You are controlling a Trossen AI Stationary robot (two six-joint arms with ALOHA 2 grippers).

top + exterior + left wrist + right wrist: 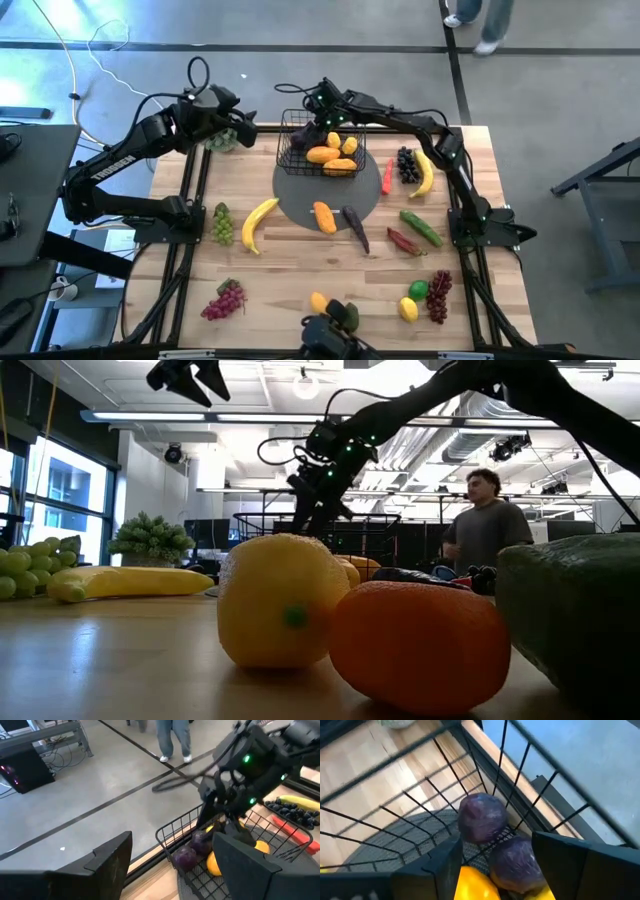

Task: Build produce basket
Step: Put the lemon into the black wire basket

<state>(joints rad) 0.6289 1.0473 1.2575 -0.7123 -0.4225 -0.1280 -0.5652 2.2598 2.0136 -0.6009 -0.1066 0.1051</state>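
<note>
- The right gripper [492, 857] is being held inside the basket [296, 160], fingers spread, nothing pinched, so a purple piece [481, 817] is lying free beneath.
- The left gripper [175, 870] is being kept spread, empty, beside the basket.
- Remaining produce [255, 222] is waiting across the table [300, 270].

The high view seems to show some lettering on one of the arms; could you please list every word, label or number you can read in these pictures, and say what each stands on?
"TROSSEN": white letters along the left arm in the high view; small, only just readable.
No other readable text: none on the basket, the produce, the table or the right arm, and none in the low view or either wrist view.
</note>
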